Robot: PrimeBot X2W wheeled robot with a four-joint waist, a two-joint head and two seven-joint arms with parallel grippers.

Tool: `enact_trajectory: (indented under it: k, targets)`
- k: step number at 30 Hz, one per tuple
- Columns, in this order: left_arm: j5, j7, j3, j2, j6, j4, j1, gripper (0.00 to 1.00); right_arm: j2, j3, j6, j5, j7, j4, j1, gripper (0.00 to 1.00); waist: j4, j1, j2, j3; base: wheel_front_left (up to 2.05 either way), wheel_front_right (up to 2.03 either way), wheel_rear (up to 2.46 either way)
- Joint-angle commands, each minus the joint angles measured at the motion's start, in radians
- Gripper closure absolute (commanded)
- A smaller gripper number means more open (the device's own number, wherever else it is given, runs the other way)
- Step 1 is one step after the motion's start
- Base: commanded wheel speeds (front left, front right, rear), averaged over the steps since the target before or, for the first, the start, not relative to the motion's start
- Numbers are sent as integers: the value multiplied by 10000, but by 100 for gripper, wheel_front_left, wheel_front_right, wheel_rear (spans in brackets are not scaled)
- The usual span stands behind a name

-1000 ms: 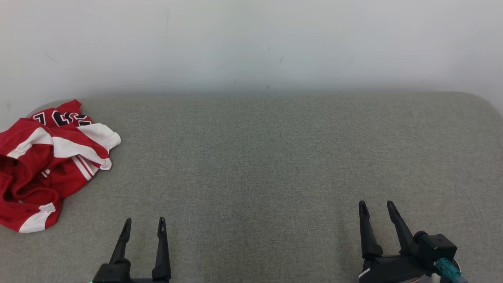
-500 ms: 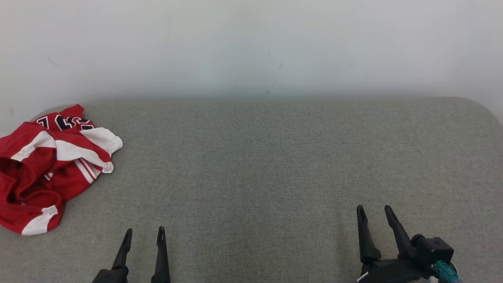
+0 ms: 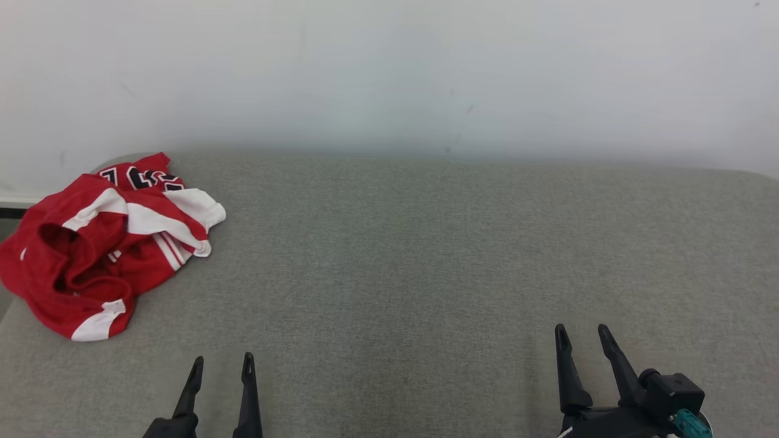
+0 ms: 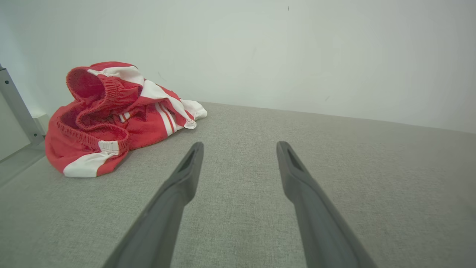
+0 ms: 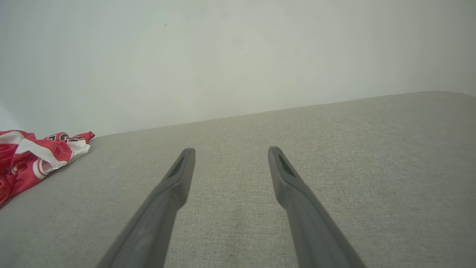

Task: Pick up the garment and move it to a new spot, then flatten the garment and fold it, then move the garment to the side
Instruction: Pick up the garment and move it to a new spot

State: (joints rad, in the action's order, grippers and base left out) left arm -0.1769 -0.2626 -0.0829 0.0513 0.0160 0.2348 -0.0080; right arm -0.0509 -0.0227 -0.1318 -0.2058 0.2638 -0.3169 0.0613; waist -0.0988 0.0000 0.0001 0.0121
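Observation:
The garment [image 3: 109, 243] is a crumpled red piece with white stripes and dark numerals, lying at the far left of the grey cloth surface [image 3: 426, 255]. It also shows up close in the left wrist view, garment [image 4: 111, 111], and at the left edge of the right wrist view, garment [image 5: 33, 156]. My left gripper [image 3: 222, 362] is at the lower left, open and empty, short of the garment and to its right. Open and empty as well, my right gripper [image 3: 581, 333] hovers at the lower right, far from the garment.
A pale wall [image 3: 389, 73] runs behind the grey surface. The surface's left edge lies just beyond the garment, with a metal frame post [image 4: 16, 108] there. Its rounded far right corner [image 3: 754, 176] shows in the head view.
The head camera has turned to the left, so the garment sits further right and higher in the picture. Both grippers stay open and low at the bottom edge.

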Motion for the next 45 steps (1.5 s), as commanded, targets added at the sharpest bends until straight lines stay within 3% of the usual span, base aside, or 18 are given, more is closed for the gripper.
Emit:
enact_trajectory:
  k: [1,22,35,45]
  targets:
    - [24,-35,55,-10,-41,18,69,0,12,25,21,-54,14,23,-101,0,-532,0,-1,33,0,0,0]
    - [175,-35,725,-9,-76,-4,298,0,14,271,21,-458,12,-22,-142,0,-4056,0,-1,162,0,0,0]
    - [-171,-35,1085,-12,-273,-346,538,0,14,744,21,-472,12,-275,379,0,-4253,0,-1,-96,0,0,0]
    - [-187,-35,1131,-14,-348,-425,340,0,13,494,21,-376,12,-176,129,0,-4175,0,-1,-39,0,0,0]
